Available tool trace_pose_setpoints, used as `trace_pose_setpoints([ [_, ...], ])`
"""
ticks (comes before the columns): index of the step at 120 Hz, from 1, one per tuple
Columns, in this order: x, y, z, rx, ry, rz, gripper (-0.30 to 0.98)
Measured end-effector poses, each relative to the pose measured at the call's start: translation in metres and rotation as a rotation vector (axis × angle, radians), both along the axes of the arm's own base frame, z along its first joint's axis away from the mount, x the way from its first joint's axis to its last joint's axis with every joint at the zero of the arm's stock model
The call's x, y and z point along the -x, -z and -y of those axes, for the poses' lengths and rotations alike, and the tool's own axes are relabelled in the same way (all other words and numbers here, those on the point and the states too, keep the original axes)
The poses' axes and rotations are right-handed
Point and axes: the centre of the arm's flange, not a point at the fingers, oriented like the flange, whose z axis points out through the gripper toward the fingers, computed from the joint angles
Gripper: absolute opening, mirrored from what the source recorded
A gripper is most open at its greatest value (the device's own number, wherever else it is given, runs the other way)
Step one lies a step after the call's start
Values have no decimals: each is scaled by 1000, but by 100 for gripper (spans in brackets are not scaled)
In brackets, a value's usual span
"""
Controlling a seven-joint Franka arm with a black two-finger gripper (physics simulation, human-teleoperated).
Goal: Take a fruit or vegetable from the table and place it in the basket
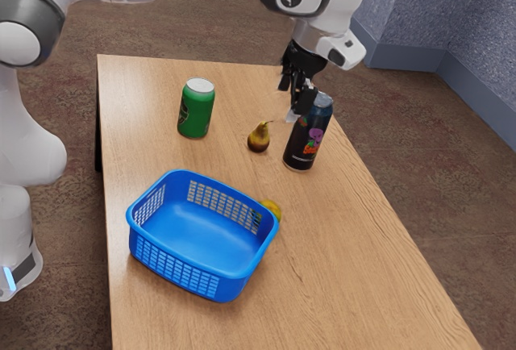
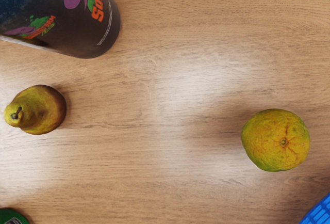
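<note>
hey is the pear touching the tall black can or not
Apart. The wrist view shows bare wood between the pear and the black can.

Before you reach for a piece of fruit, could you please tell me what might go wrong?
The tall dark can stands close to the pear and near my gripper, so a sideways approach could knock it over. The orange lies close to the basket; coming down there, I might bump the rim. The pear's rounded, tapering body could also slip or roll if I pinch it off-centre.
</note>
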Motion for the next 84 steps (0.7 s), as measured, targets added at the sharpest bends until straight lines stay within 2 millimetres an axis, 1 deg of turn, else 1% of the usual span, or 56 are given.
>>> trace_pose_setpoints([
  [10, -4, 0, -2, -3, -7, 29, 69],
  [16, -7, 6, -4, -2, -15, 37, 69],
  [22, -8, 19, -4, -21, -42, 31, 69],
  [30, -7, 35, 10, -67, -71, 26, 69],
  [41, -6, 54, 18, -136, -127, 22, 69],
  [49, -6, 78, 4, -175, -193, -6, 69],
  [54, -5, 95, -13, -199, -250, -18, 69],
  [58, -3, 106, -21, -214, -287, -16, 69],
  [68, -3, 120, -35, -225, -351, 25, 69],
  [78, -8, 129, -42, -207, -374, 89, 69],
  [84, -10, 139, -45, -194, -380, 125, 69],
])
